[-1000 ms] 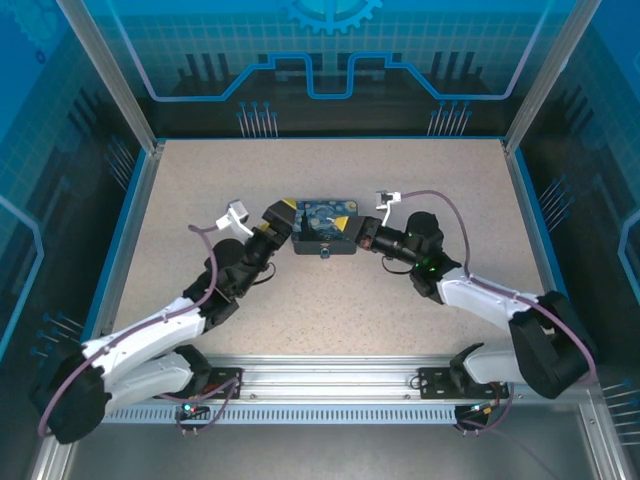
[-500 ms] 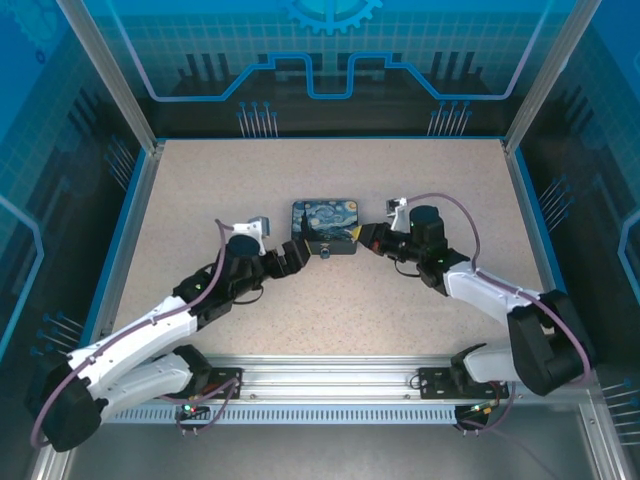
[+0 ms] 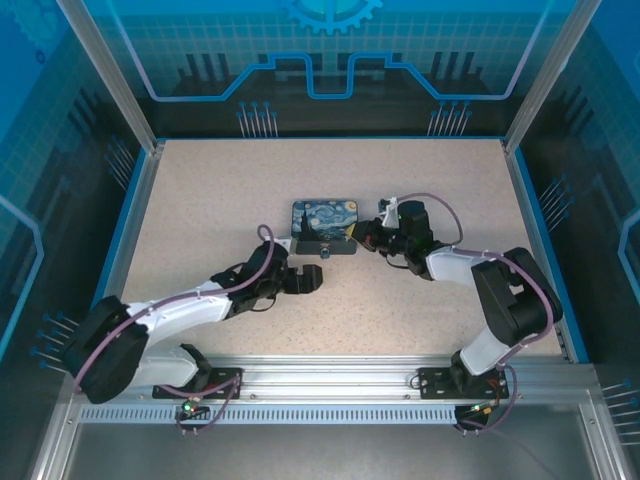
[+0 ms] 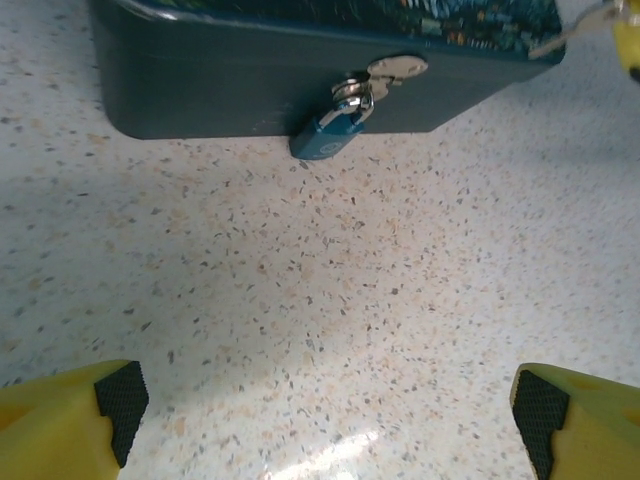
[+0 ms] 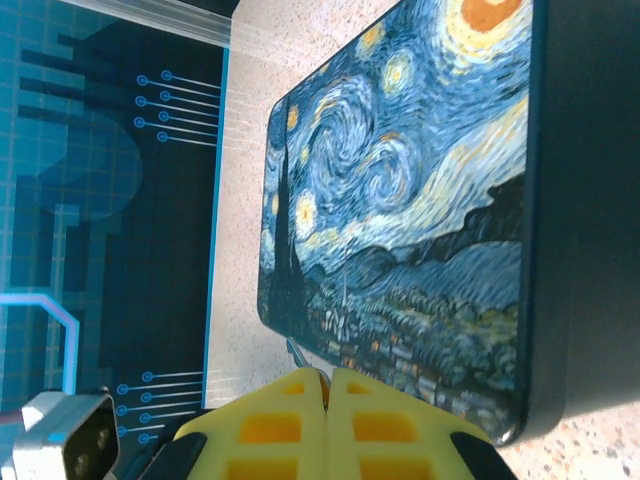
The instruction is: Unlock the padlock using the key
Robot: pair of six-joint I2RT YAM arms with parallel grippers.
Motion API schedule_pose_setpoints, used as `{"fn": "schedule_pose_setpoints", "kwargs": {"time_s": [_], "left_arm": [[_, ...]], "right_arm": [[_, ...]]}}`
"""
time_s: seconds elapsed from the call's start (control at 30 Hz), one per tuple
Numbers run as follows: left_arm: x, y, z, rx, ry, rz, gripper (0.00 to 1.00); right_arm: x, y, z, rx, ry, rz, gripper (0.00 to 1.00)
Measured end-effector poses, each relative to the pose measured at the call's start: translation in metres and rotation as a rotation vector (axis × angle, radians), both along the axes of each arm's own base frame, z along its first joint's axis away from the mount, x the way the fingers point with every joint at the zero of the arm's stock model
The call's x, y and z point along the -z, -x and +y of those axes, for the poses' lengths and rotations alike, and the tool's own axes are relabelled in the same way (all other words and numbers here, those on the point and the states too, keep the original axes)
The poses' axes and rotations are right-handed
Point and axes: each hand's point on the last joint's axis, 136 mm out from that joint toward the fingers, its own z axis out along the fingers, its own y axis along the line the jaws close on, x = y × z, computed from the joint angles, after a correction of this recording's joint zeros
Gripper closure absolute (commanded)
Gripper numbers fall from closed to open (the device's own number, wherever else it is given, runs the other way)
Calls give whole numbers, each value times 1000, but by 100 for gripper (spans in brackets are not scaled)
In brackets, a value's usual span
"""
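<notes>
From above: a flat rectangular tin box (image 3: 322, 222) painted with a swirling blue night sky, lying near the middle of the speckled beige desk (image 3: 200, 200). On its near face, a small blue padlock (image 3: 327, 252) with a silver shackle. Left tool (image 3: 308, 279) low over the desk, just in front of that face, apart from the box. Right tool (image 3: 358, 236) at the near right corner of the box; cannot tell from here whether touching.

From the left wrist: yellow fingers (image 4: 60, 425) spread wide, nothing between them but bare desk. Looks straight at the padlock (image 4: 328, 135), hanging through the metal hasp (image 4: 396, 67), lower end on or just over the desk. Probably placed so for watching the lock, or for steadying it when needed. At the upper right edge, the thin grey metal key (image 4: 565, 28), reaching toward the corner of the box, well apart from the padlock.

From the right wrist: right tool (image 5: 327, 400) pressed together, clamped on the key (image 5: 296, 354), only a short dark sliver sticking out beside the painted top of the box (image 5: 400, 200). Held by the head, leaving the blade free for the keyhole.

Judging from this: padlock not yet opened, key not yet in the lock. Needs next to carry the key around to the bottom of the padlock, the probable place of the keyhole; hidden now against the desk, so perhaps needs tilting up by the left tool.
</notes>
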Motion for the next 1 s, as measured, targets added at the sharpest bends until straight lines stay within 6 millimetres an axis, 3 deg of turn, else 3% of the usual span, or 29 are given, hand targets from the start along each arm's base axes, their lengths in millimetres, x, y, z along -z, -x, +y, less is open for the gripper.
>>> {"fn": "schedule_pose_setpoints", "kwargs": {"time_s": [0.23,0.5,0.77,0.93,1.0], "left_arm": [[28,-21,-19,55,-58,-63,13],[44,-54,-31,39,-107,-152,15],[41,-80,-45,25,-99,-220,16],[43,-86,-46,16,-90,-230,15],[42,-87,-46,14,-87,-232,16]], "right_arm": [[14,-13,5,13,-14,33,100],[10,-25,10,17,-25,26,100],[-10,-41,10,15,-34,3,100],[-38,-68,10,14,-32,-60,100],[-41,-77,11,14,-28,-71,100]]}}
